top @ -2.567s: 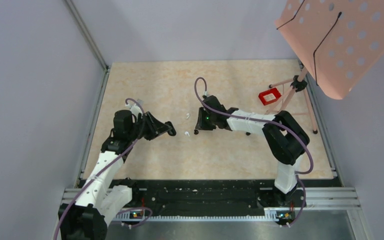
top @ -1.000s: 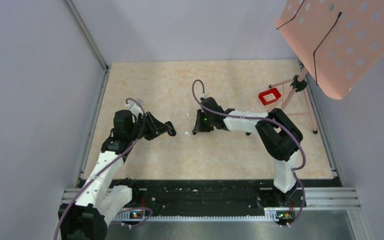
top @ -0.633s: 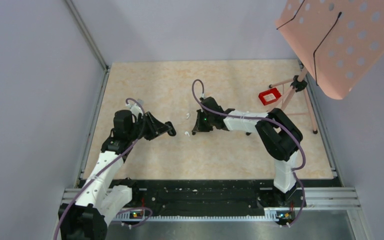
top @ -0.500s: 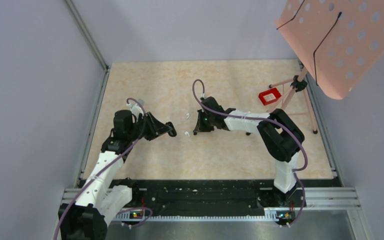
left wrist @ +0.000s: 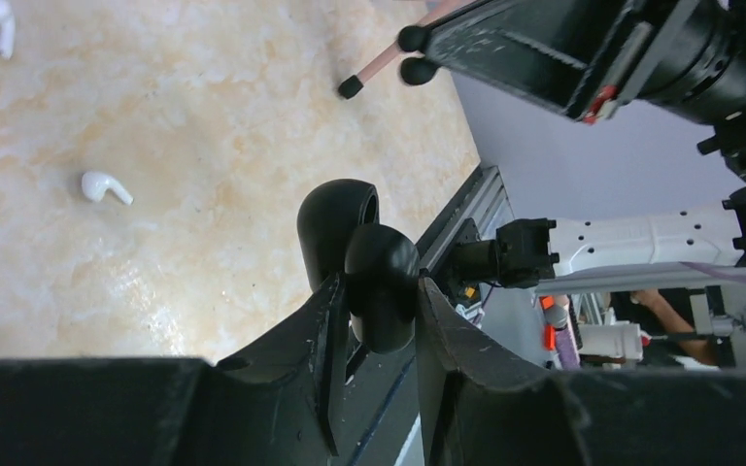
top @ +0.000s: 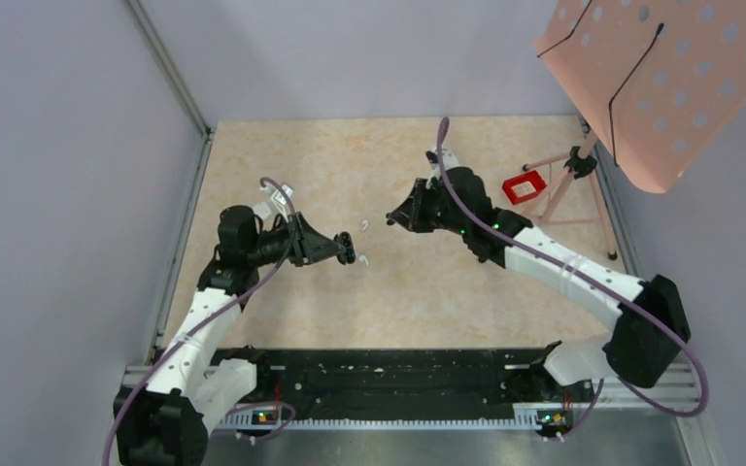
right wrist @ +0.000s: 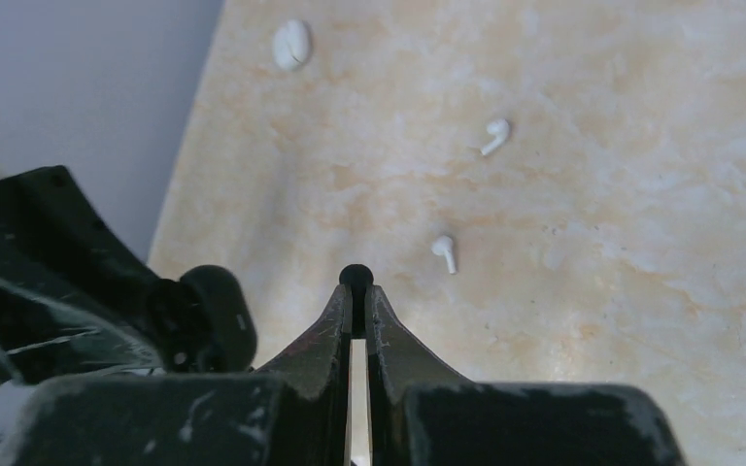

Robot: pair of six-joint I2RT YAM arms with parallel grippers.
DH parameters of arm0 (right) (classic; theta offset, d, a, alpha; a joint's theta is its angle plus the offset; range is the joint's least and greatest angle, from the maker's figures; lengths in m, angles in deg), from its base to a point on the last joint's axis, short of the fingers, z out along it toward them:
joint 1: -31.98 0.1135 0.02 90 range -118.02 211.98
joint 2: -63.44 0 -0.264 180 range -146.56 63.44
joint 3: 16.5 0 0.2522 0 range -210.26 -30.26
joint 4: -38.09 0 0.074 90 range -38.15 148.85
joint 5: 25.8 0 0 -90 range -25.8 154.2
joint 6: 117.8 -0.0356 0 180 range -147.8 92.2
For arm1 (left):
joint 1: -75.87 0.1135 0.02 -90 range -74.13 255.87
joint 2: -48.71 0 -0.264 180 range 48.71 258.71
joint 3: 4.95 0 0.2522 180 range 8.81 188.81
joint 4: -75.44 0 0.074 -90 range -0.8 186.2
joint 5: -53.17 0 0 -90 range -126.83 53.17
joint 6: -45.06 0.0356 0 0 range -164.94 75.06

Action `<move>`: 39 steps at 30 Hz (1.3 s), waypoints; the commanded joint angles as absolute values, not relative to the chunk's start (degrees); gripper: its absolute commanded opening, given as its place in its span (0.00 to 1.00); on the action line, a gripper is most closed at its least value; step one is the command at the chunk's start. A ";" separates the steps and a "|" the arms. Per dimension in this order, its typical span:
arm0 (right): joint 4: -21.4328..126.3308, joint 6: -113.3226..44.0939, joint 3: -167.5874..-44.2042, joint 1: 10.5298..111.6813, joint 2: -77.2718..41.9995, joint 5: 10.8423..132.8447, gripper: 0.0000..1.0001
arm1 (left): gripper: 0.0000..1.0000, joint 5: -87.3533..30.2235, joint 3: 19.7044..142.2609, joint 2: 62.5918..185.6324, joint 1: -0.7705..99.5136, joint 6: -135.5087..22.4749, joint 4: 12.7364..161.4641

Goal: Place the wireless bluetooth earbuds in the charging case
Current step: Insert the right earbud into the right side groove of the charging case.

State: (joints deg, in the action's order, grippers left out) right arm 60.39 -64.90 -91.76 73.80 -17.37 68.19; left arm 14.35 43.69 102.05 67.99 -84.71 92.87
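Right wrist, unlike top external: black earbud (right wrist: 356,276) at tip of closed right hand (right wrist: 356,294).

White arms (top: 192,332), black jaws, purple cables (top: 441,141)

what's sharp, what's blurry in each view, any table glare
Left wrist: white earbuds sharp, faint sheen on the table, charging case in the left claw a dark mass. Right wrist: black earbud at the right claw's tips crisp, claw body blurred. Top external: even light, soft shadows.
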 commanded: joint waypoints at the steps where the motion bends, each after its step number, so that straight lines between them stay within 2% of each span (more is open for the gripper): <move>1: 56.46 -64.98 -92.34 73.72 -10.51 67.76 0.00 | 0.00 16.42 46.61 99.16 67.79 -79.44 87.12; 13: 52.22 -64.85 -96.06 80.43 -11.90 67.90 0.00 | 0.00 13.53 42.99 97.82 67.61 -82.86 75.51; 25: 48.61 -63.64 -98.13 82.51 -13.89 70.14 0.00 | 0.00 16.76 42.16 97.41 67.43 -80.64 74.44; 39: 49.83 -65.06 -98.77 84.39 -15.27 67.56 0.00 | 0.00 14.03 45.09 100.37 67.17 -84.62 77.44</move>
